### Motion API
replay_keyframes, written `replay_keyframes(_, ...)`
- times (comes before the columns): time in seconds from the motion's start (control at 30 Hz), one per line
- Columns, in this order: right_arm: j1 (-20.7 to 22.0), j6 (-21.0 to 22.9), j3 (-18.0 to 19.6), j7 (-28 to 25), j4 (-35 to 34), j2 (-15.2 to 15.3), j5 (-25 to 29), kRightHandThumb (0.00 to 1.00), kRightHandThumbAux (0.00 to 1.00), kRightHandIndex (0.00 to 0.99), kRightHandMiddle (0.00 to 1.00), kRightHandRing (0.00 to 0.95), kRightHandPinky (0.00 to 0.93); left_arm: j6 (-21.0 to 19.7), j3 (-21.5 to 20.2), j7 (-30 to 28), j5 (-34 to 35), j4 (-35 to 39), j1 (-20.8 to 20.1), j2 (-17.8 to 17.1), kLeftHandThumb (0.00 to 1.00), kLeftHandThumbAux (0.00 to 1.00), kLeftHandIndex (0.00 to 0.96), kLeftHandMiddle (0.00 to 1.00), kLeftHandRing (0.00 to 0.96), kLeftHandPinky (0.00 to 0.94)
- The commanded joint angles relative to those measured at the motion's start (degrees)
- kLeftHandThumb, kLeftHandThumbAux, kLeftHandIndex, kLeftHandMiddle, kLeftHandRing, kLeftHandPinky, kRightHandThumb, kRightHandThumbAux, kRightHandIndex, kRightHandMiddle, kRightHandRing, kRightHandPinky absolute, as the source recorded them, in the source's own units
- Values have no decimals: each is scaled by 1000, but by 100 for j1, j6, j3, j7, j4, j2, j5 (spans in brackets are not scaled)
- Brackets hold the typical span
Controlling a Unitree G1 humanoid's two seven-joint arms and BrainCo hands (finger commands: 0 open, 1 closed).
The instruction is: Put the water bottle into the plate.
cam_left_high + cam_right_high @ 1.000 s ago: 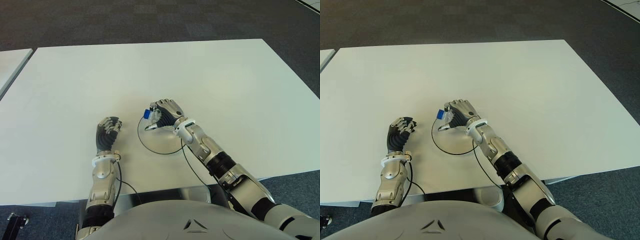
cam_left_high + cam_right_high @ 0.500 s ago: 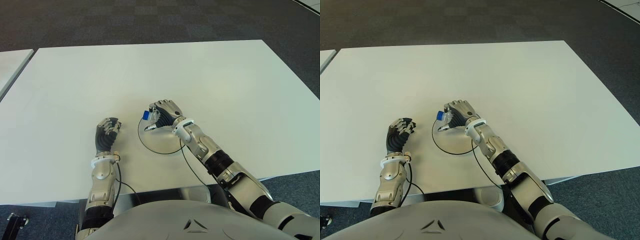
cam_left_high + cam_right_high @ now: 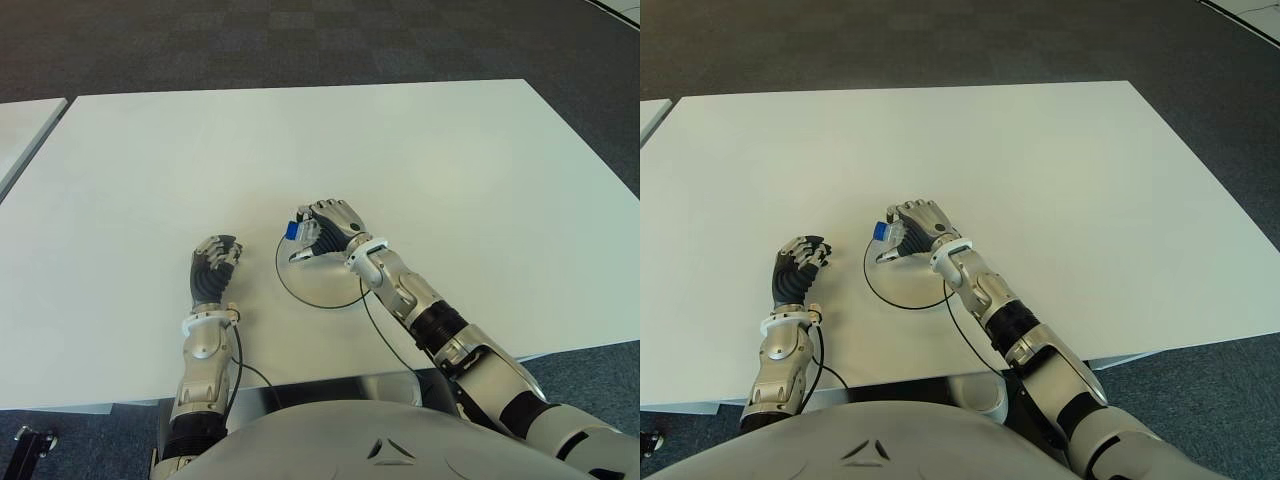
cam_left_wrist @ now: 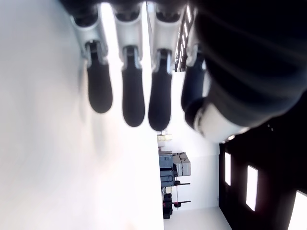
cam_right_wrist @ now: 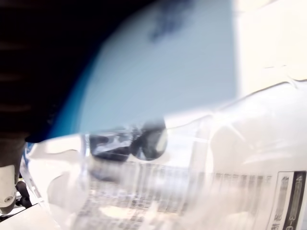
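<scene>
Water bottle (image 3: pixel 297 229) mostly hidden inside right hand (image 3: pixel 330 227); only blue cap and sliver of clear body show, near desk's (image 3: pixel 480 180) middle. Right wrist view: bottle fills picture, blurred, label print unreadable, cut off by picture edges. Plate (image 3: pixel 318 291) visible only as thin dark ring; right side covered by right forearm, far part by right hand. Left hand (image 3: pixel 214 262), left of plate: contact with desk unclear. Second surface (image 3: pixel 20 125) beyond desk's left edge cut off.
</scene>
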State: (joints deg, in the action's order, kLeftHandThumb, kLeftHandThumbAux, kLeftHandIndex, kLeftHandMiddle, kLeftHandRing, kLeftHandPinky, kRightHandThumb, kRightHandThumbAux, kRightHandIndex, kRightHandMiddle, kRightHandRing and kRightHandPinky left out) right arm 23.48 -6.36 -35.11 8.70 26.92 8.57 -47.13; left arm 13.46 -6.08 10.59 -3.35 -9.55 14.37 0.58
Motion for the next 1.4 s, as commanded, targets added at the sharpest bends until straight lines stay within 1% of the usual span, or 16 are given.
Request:
replay_keyframes(0.03,-168,-75,-166,-321,163,174,-17,596,584,118,210,307,419,-183,-7,-21,-9,-124,93,-4,704,716,428,495,488,484)
replay_keyframes(0.07,-142,-117,-198,-383,156,215,-41,570,568,75,134,213,335,-187,-6,-24,-8,-122,92,-6,704,716,428,495,488,484)
replay_keyframes(0.13,-73,-258,-278,-516,149,330,-93,539,537,30,55,98,211,-195,-3,-33,-6,-116,92,-9,704,716,428,495,488,485)
replay_keyframes(0.17,-45,-359,-306,-561,154,392,-96,534,529,24,43,78,186,-194,-2,-38,-4,-119,89,-11,704,716,428,495,488,485)
replay_keyframes(0.2,-26,-431,-323,-592,158,434,-96,528,493,15,28,50,119,-194,-1,-42,-2,-121,87,-12,704,716,428,495,488,486)
replay_keyframes(0.23,-14,-533,-333,-624,166,483,-74,526,481,12,22,40,95,-185,0,-50,4,-127,85,-13,704,716,428,495,488,487)
replay_keyframes(0.27,-6,-607,-337,-648,172,518,-56,527,430,7,14,25,60,-181,2,-54,8,-129,84,-13,704,716,428,496,489,490)
replay_keyframes(0.33,-2,-715,-327,-679,189,547,-16,528,377,3,5,10,24,-170,3,-62,17,-133,83,-12,704,716,428,497,490,493)
replay_keyframes(0.37,-11,-809,-314,-706,192,571,33,529,365,2,4,8,19,-155,3,-72,30,-138,80,-11,704,716,428,497,491,493)
replay_keyframes(0.43,-26,-946,-291,-746,194,607,97,543,308,0,1,3,8,-132,2,-87,47,-147,78,-10,704,715,428,499,493,494)
replay_keyframes(0.53,-44,-1056,-269,-787,181,638,137,551,277,0,0,1,3,-112,3,-94,55,-161,72,-12,705,715,428,500,494,494)
replay_keyframes(0.6,-66,-1136,-256,-829,140,664,166,560,237,0,0,0,1,-99,7,-88,41,-175,69,-18,704,715,428,500,492,491)
replay_keyframes(0.8,-106,-1322,-213,-919,75,712,260,563,174,0,0,0,0,-125,22,-62,13,-149,73,-7,704,716,428,499,492,493)
replay_keyframes(1.03,-150,-1353,-192,-992,-4,748,288,568,140,0,0,0,0,-110,19,-35,-18,-202,42,-19,704,716,428,504,499,493)
replay_keyframes(1.4,-274,-1365,-163,-1042,-206,795,301,558,124,0,0,0,0,-113,17,-7,-29,-198,38,-4,704,717,428,502,496,488)
